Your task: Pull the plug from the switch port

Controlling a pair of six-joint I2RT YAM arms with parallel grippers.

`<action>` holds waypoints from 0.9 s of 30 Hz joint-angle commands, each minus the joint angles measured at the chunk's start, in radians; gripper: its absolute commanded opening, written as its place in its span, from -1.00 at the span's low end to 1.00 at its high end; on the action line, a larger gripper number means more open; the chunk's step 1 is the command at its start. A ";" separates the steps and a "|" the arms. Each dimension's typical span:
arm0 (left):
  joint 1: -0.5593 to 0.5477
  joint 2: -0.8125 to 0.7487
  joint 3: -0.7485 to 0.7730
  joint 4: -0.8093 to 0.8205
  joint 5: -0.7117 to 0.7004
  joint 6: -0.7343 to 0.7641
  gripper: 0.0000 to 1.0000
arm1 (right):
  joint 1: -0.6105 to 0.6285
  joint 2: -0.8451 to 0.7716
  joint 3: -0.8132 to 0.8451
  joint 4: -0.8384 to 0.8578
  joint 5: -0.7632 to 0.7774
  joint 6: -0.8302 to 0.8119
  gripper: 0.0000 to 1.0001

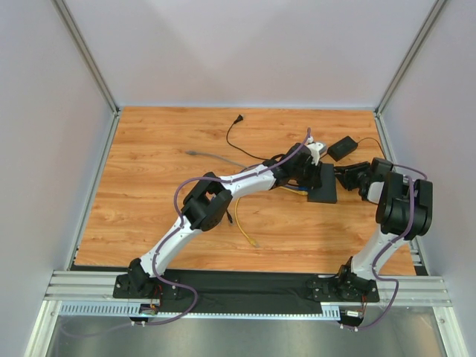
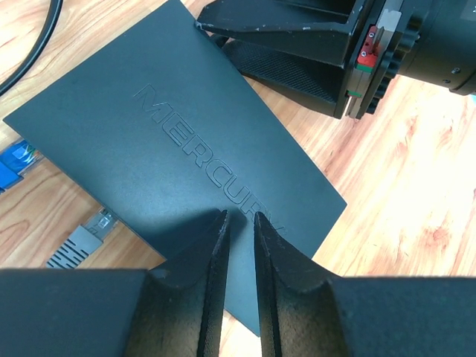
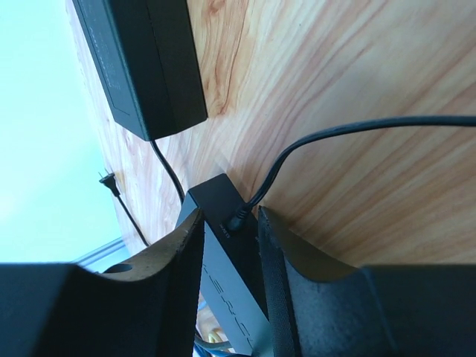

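Switch (image 2: pixel 171 149): lying flat on the tabletop (image 1: pixel 163 163), right of centre, logo side up, with one of my pincers at each end.
Plug (image 3: pixel 236 221): small and black, sitting in the switch's thin edge right by a corner. Its cord (image 3: pixel 335 130) loops off over the wood.
Left pincer (image 2: pixel 239 217): tips over the switch's top face, only a narrow slit between them and nothing in it, so released.
Right pincer (image 3: pixel 229 214): straddling that corner with the plug in the gap. I honestly can't tell if it's clamped yet.
Adapter (image 3: pixel 141 67): just past the switch, not touching it.
Other leads: a blue plug (image 2: pixel 13 160) and a grey plug (image 2: pixel 82 239) along the switch's long edge.
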 commanded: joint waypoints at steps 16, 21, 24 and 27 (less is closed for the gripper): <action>-0.006 0.002 -0.059 -0.092 -0.007 -0.007 -0.46 | -0.016 0.080 -0.015 -0.062 0.030 0.003 -0.62; -0.006 0.002 -0.066 -0.088 -0.015 -0.033 -0.50 | -0.027 0.065 -0.038 -0.053 0.061 0.047 -1.00; -0.006 0.001 -0.083 -0.074 -0.019 -0.056 -0.52 | -0.035 0.038 -0.062 -0.041 0.105 0.099 -1.00; -0.006 0.004 -0.088 -0.073 -0.025 -0.068 -0.52 | -0.016 0.008 -0.076 -0.039 0.162 0.131 -1.00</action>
